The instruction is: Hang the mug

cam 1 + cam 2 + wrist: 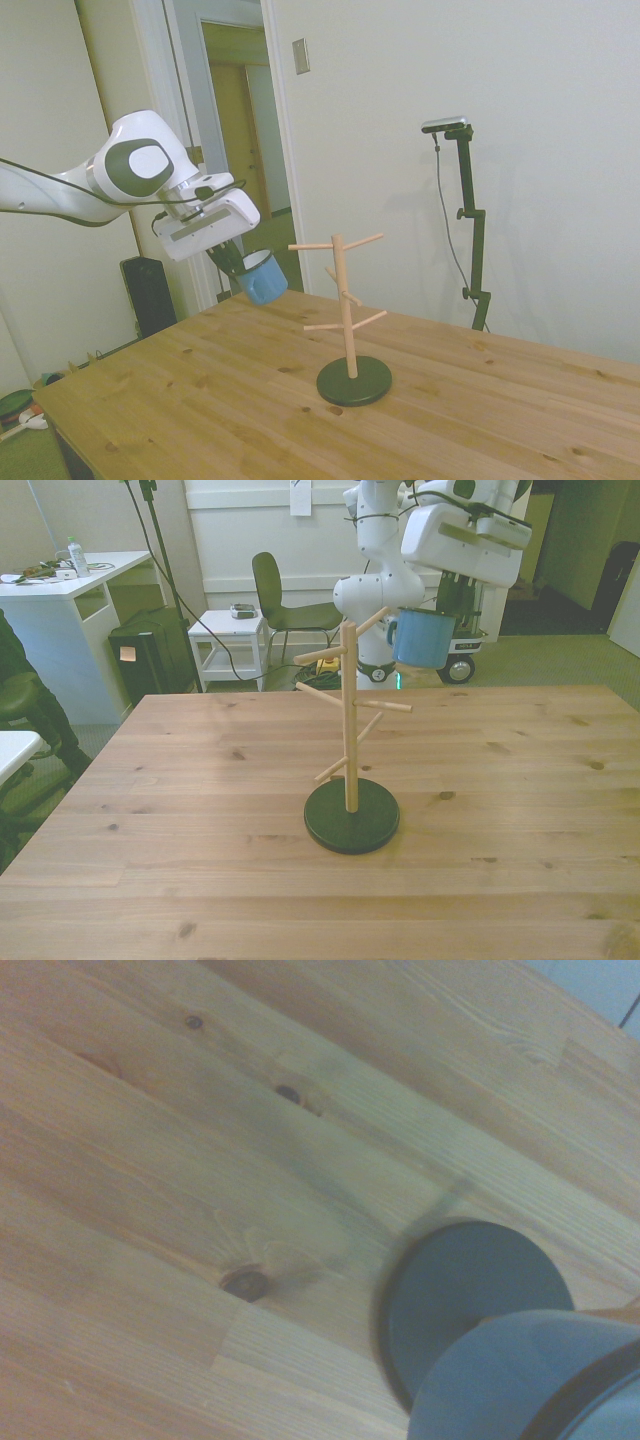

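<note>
Mug [424, 637] held aloft, seemingly unmarked, unlabelled.

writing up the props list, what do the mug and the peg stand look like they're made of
The mug: looks like enamelled metal, judging by its glossy blue outside and thin dark rim; painted ceramic can't be ruled out. It hangs in the pincer.
The peg stand: pale unpainted wood for post and pegs, matte, with a light tan tone. Its round base is dark and matte, perhaps painted wood or metal; the look leaves that open.
</note>
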You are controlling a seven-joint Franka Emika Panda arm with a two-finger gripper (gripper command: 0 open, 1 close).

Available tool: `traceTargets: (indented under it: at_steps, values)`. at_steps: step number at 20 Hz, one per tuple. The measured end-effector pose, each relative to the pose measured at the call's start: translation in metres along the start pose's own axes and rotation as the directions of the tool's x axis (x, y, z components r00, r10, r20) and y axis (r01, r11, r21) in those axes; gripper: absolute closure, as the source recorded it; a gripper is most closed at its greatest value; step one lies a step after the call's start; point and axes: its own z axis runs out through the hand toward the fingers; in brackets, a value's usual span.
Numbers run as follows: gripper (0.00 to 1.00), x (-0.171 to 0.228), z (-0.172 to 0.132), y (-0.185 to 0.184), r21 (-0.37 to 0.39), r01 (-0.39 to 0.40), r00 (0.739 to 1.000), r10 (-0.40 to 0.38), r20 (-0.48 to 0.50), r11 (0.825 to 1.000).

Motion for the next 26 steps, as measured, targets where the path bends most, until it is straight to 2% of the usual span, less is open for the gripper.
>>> traceTargets:
  at_steps: [5,26]
  values:
    - [1.0,0.017,-0.014,0.005,0.009,0.007,1.0,-0.007,-0.002,1.0]
    - [1.0,0.076,-0.026,0.013,0.012,0.004,1.0,-0.004,0.014,1.0]
